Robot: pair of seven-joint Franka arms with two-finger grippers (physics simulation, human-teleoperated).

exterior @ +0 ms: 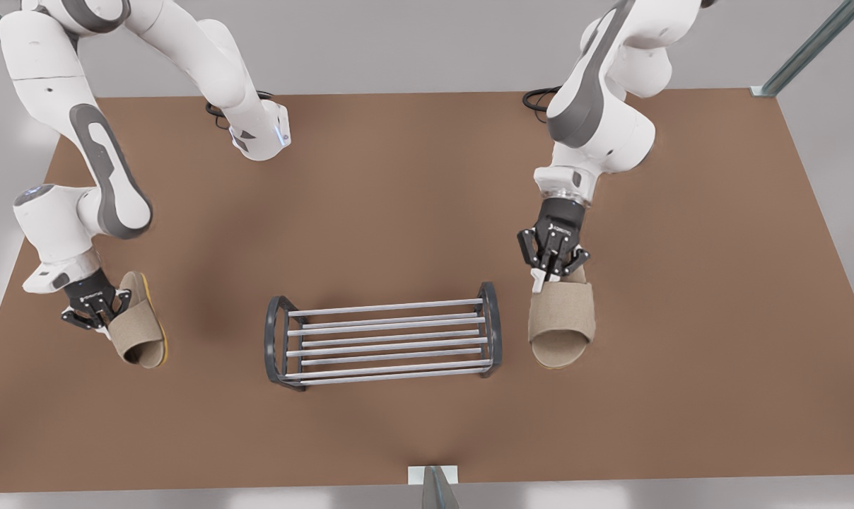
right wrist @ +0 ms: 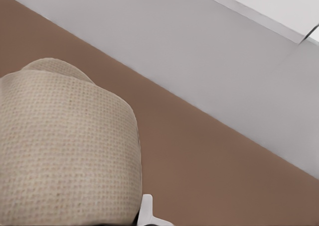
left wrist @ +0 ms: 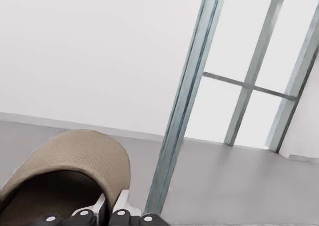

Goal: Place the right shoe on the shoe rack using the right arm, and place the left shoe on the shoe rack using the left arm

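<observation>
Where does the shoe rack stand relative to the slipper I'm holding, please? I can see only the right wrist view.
Observer: The shoe rack stands on the table beside the right shoe, toward the front view's left, with a gap between them. The right claw grips that shoe.
Operator: Which way do its bars run?
Observer: Across the front view, between two dark end frames. One frame faces your shoe.
Operator: And the other arm?
Observer: The left claw is shut on the left shoe beyond the rack's other end. That shoe is tilted, and its yellow sole edge shows.
</observation>
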